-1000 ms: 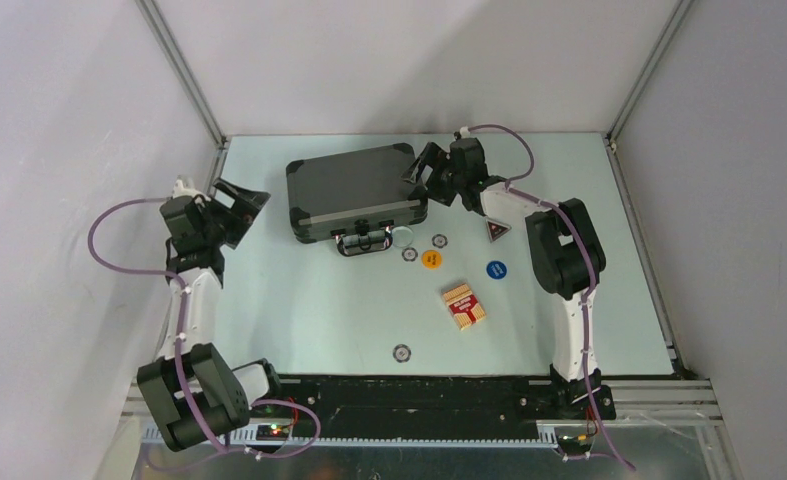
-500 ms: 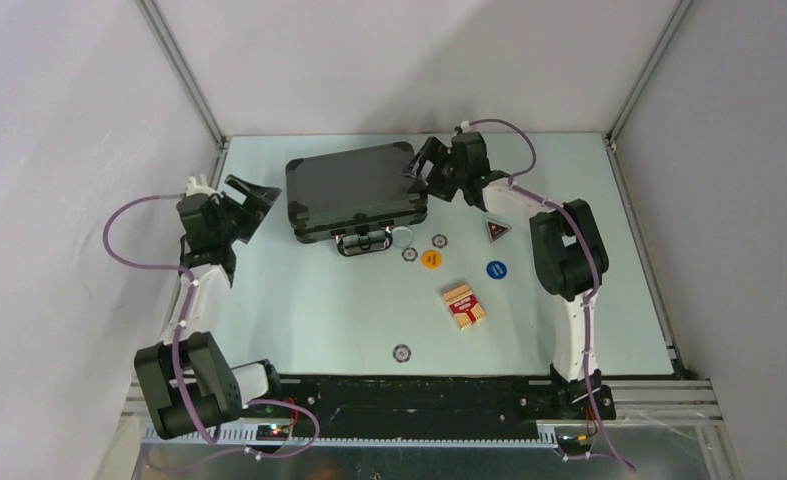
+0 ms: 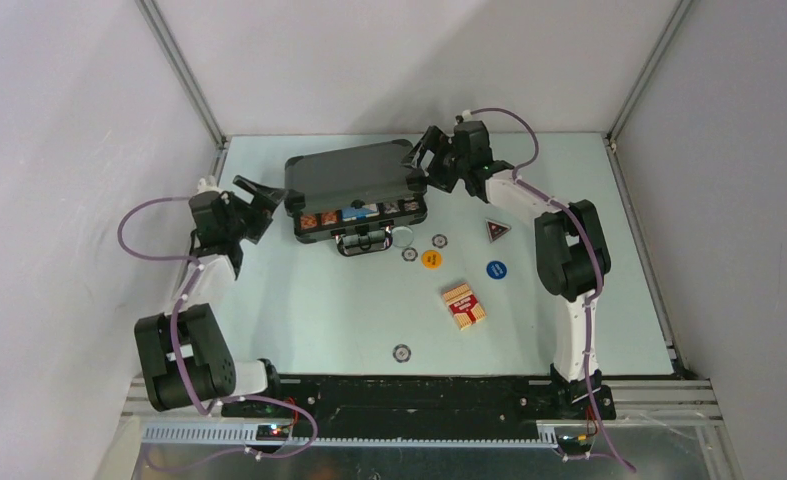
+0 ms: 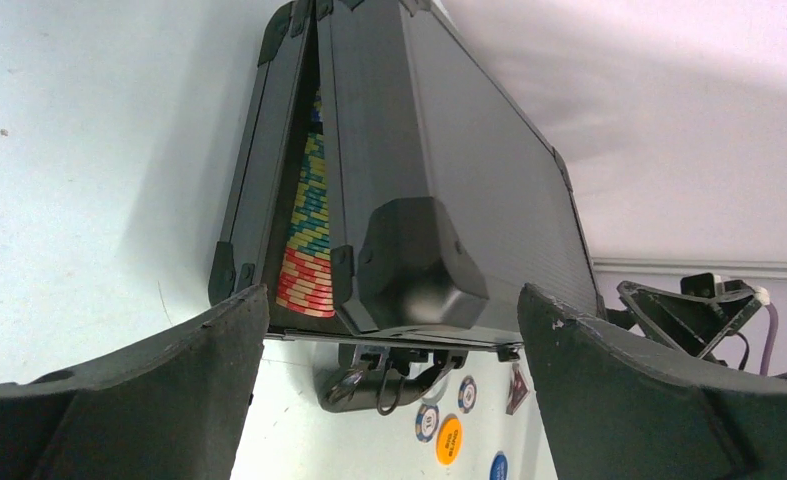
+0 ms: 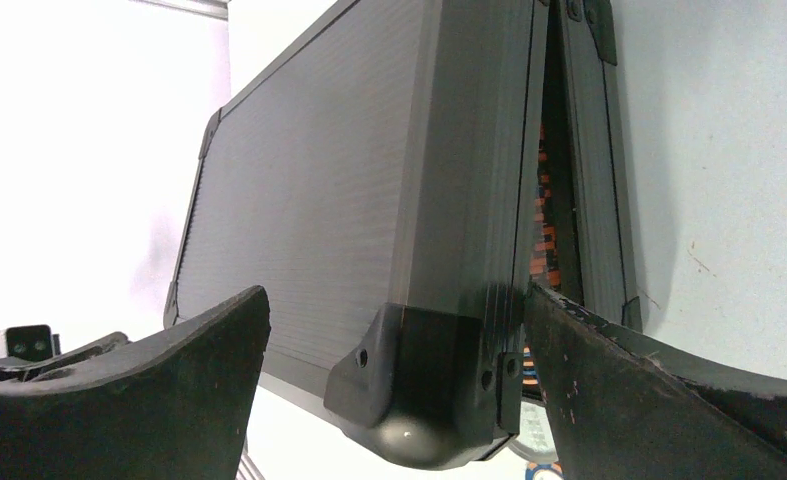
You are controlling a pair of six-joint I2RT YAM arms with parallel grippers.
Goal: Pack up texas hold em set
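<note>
With the briefcase (image 3: 354,185) standing ajar over its chip rows (image 3: 354,213) at the far centre of the bench (image 3: 299,300), left fingers (image 4: 119,400) and right fingers (image 5: 119,390) are released, flanking its corners; opening appears in hand, and next it likely needs swinging fully open to load the card deck (image 3: 463,305).

We see the case (image 3: 354,180) at the far side of the table (image 3: 299,310), a little left of the middle, with rows of chips (image 3: 354,213) in it. Its handle (image 3: 361,242) is on the near side. Just right of the handle lie small round buttons (image 3: 431,258), and a triangle marker (image 3: 497,230) lies further right. The card deck (image 3: 463,306) lies nearer to us. One more button (image 3: 401,352) lies alone, nearest of all.
</note>
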